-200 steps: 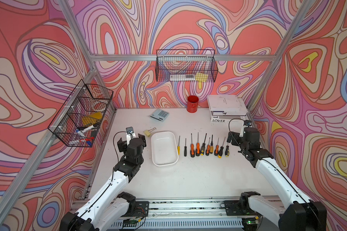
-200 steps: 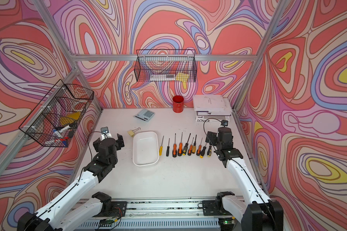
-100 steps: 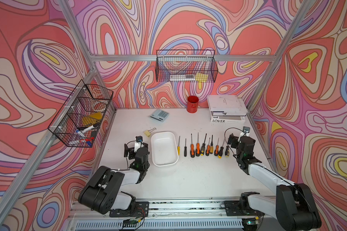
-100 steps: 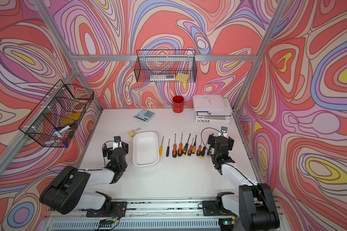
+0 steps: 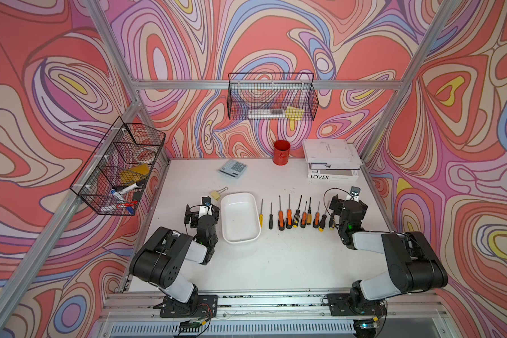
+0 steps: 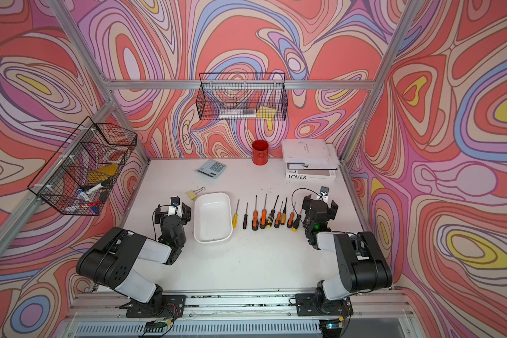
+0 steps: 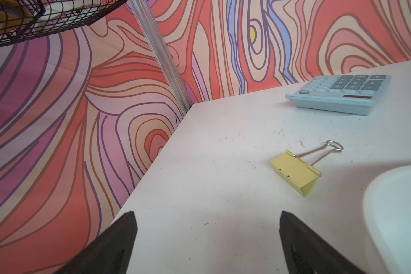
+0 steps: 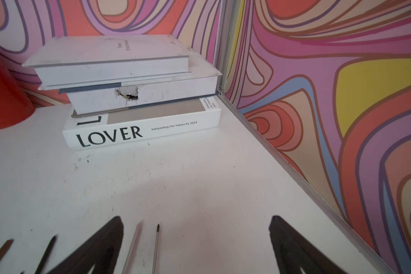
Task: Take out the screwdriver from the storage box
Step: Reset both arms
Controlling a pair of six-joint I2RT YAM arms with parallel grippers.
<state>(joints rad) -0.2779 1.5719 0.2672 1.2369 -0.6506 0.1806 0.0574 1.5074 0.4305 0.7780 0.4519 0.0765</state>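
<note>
On the white table (image 5: 275,263) we find the storage box (image 5: 239,218) empty just beside the left gripper (image 7: 207,213), the screwdrivers (image 5: 297,215) in a row between it and the right gripper (image 8: 196,217), shafts pointing away from the robot, nearer the right gripper; both grippers gape, holding nothing.

My views are bright and evenly lit, soft shadows on the table (image 7: 223,142), my near fingertips (image 8: 100,249) blurred.

Top views overlook the whole table (image 5: 275,263); wrist views skim it.
</note>
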